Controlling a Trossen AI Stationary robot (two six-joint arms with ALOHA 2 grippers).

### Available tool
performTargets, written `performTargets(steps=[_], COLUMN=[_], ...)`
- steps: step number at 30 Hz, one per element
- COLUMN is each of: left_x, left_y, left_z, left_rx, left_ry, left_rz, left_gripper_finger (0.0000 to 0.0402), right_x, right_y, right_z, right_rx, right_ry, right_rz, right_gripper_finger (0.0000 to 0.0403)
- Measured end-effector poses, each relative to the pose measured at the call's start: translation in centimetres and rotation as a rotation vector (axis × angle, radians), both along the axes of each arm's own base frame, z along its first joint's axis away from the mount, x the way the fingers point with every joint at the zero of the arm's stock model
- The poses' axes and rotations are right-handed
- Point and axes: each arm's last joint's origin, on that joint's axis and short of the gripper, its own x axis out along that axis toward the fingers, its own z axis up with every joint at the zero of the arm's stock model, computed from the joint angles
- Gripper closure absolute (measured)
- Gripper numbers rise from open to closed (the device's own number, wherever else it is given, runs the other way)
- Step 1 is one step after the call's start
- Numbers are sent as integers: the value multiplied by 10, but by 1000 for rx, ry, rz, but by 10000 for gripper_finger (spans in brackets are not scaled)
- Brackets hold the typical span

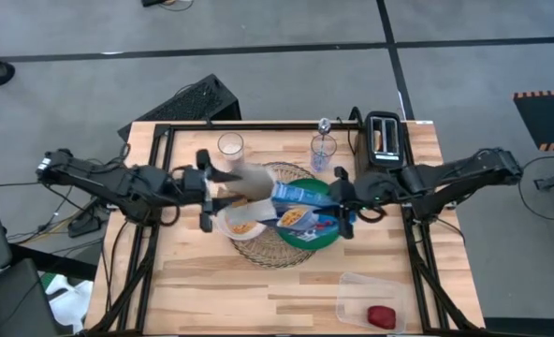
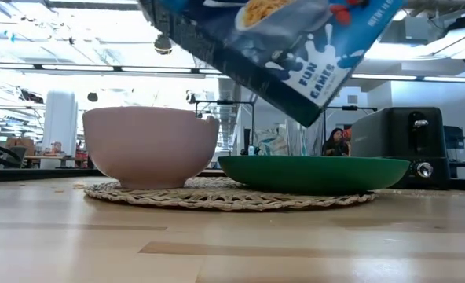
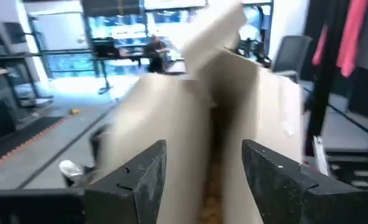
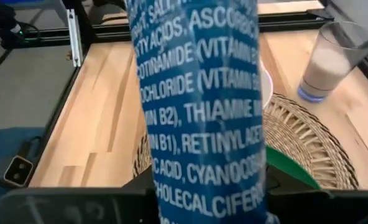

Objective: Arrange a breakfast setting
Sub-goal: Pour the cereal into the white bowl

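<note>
A blue-and-white cereal box [image 1: 300,204] hangs tilted over the round wicker mat [image 1: 275,251], its open brown flaps [image 1: 241,178] toward the table's left, above the white bowl [image 1: 242,225] that has cereal in it. The bowl and the green plate [image 1: 322,236] rest on the mat. My right gripper [image 1: 342,204] is shut on the box's right end. My left gripper [image 1: 207,189] is open, with a finger on each side of the flaps [image 3: 234,81]. In the low view the box [image 2: 295,47] hangs above the bowl [image 2: 150,145] and the plate [image 2: 311,171]. My left gripper has its fingers [image 3: 137,180] on either side of the box's open top; whether they touch the flaps I cannot tell. My right gripper pinches the box near its closed end, reaching in from the table's right and slanting down. The printed narrow side [image 4: 202,155] faces the wrist camera. The box is lifted clear and tilted.
A glass of milk [image 1: 230,145] and another clear glass [image 1: 323,152] stand behind the mat. The black toaster [image 1: 382,137] is at the far right. A clear tub [image 1: 352,285] with a red apple [image 1: 382,316] sits at the near right edge.
</note>
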Motion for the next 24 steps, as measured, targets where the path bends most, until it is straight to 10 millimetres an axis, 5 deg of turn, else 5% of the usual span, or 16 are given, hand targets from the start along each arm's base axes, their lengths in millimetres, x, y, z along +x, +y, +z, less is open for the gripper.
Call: performTargets(steps=[8, 13, 24], left_x=[-37, -49, -29], left_y=[13, 17, 10], left_z=[0, -22, -90], left_rx=[-13, -55, -151], left_ry=[77, 60, -129], left_rz=[106, 120, 60], left_gripper_finger=[202, 202, 202], right_x=[-39, -53, -48], right_y=[-7, -9, -12], right_z=[-14, -18, -3], right_rx=[33, 1, -103], right_ry=[-167, -248, -463], right_rz=[-20, -12, 25], right_gripper_finger=[288, 289, 290])
